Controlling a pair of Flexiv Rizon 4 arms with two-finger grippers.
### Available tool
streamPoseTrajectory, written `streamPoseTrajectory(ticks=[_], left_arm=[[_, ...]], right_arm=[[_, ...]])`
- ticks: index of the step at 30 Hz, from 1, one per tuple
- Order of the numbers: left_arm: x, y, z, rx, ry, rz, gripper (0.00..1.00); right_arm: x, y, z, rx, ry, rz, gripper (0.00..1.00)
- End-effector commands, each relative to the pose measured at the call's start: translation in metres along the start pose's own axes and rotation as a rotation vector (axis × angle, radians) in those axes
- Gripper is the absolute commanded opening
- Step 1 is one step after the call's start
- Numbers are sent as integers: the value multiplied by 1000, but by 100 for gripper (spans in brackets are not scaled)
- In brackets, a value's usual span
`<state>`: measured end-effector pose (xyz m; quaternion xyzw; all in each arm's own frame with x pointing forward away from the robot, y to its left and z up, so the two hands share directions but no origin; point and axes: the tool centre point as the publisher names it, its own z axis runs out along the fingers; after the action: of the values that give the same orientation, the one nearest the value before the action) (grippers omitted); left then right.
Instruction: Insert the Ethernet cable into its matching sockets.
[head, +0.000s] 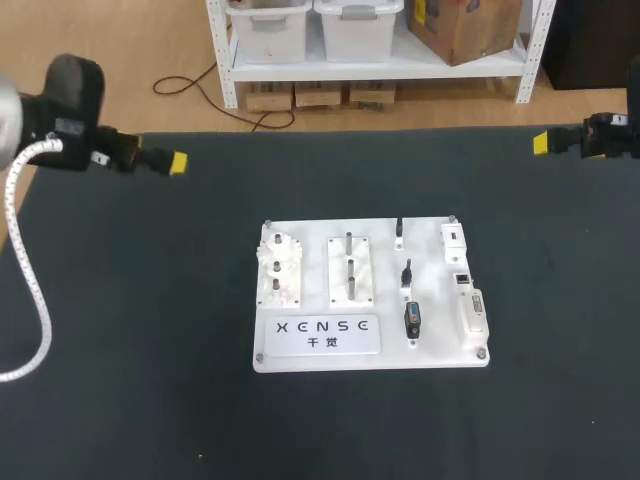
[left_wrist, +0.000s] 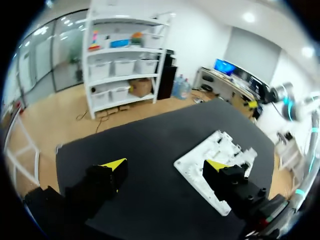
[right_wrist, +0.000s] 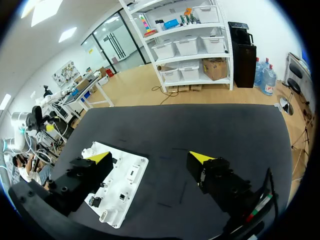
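- Black matting (head: 120, 400) is covering the table, and we are counting one white board (head: 440, 348) lying flat near its middle, with four small posts, one at each corner.
- On the board's left half, two white fixtures are sitting side by side. One blocky fixture (head: 279, 270) is sitting toward the left edge, and one slab (head: 350, 272) carrying three upright pins is sitting just right of it.
- One white nameplate (head: 326, 334) is lying along the board's near edge, on the near side of those two fixtures.
- Three small dark pieces (head: 406, 272) are standing in a row that runs from the board's far edge toward its near edge, right of the pinned slab. We are not able to tell which of them, if any, is the Ethernet cable.
- Three white blocks (head: 473, 310) are sitting along the board's right edge, and the middle one is showing a small dark opening. We cannot tell which socket is which.
- Our left gripper (left_wrist: 166, 167) is hovering well apart from the board, beyond its far left corner, with its two yellow-tipped fingers spread wide and nothing between them.
- Our right gripper (right_wrist: 150, 157) is hanging well apart from the board, beyond its far right corner, with its two fingers likewise spread wide and holding nothing.
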<state>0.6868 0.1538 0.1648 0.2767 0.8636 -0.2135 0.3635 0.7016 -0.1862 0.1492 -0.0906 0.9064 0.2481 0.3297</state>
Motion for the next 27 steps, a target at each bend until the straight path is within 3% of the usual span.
streamPoseTrajectory(ticks=[1, 7, 12, 27], left_arm=[[14, -18, -1, 367, -137, 413, 100], [28, -52, 9, 540, -201, 581, 100], [38, -77, 22, 604, -225, 662, 100], [50, -141, 76, 632, -186, 746, 100]], right_arm=[[0, 0, 0, 2, 0, 0, 100], [0, 0, 0, 2, 0, 0, 100], [0, 0, 0, 2, 0, 0, 100], [0, 0, 0, 2, 0, 0, 100]])
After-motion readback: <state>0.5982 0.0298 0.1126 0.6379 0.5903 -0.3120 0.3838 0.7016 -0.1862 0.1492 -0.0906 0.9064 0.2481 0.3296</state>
